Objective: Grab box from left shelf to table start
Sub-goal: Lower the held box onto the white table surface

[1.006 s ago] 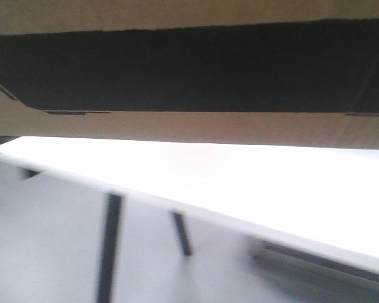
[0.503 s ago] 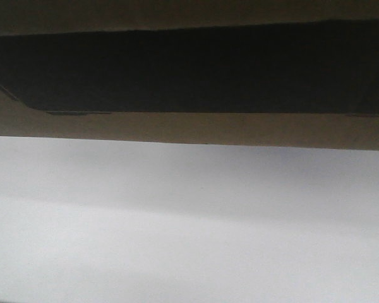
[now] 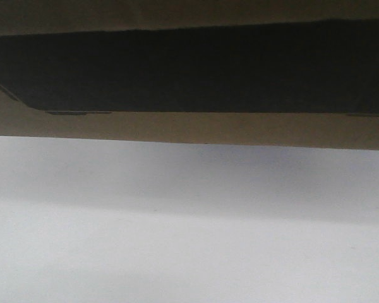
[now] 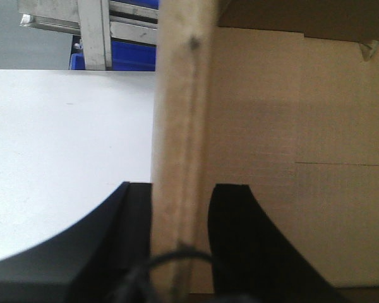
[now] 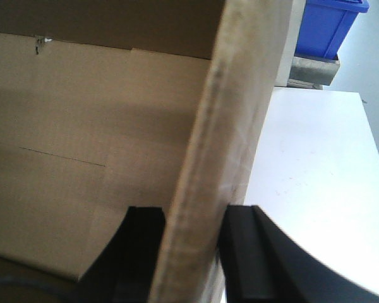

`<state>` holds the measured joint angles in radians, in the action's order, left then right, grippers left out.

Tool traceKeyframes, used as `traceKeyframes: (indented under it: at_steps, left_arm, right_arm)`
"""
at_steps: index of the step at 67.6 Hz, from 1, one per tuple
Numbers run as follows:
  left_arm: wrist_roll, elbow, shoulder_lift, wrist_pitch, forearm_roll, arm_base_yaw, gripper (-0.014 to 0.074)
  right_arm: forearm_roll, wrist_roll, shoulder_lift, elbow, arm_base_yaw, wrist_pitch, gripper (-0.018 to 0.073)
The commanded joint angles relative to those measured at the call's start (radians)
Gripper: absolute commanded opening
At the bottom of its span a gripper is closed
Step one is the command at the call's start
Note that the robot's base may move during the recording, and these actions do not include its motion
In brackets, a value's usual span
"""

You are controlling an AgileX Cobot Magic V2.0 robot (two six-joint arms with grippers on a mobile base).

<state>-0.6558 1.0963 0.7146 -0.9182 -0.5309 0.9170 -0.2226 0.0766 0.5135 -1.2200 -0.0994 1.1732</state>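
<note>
Gone from the front view are the edge and legs: white table [image 3: 189,252] now fills everything beneath the box [image 3: 189,69]. Left gripper [image 4: 182,196] and right gripper [image 5: 191,214] each pinch an upright cardboard wall, so the carton hangs crosswise between them over the tabletop. Blue bins [image 5: 331,25] stand beyond.

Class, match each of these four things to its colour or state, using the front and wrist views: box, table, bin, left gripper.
Things:
1. box
2. table
3. bin
4. left gripper

Descriptions:
A. plain white
B. blue
C. fingers pressed on either side of a cardboard wall
D. brown with a wide black panel

Pairs: 1-D, 2-A, 3-B, 4-C
</note>
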Motion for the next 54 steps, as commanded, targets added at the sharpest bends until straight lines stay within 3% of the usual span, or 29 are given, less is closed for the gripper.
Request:
traceKeyframes:
  at_steps: [1, 54]
  left_arm:
    - [0.166, 0.046, -0.018, 0.375, 0.150, 0.056, -0.0093]
    - [0.166, 0.046, -0.018, 0.375, 0.152, 0.056, -0.0093]
  right_arm:
    - [-0.082, 0.018, 0.033, -0.021, 0.000, -0.187, 0.0057]
    - [-0.082, 0.018, 0.033, -0.021, 0.000, -0.187, 0.0057]
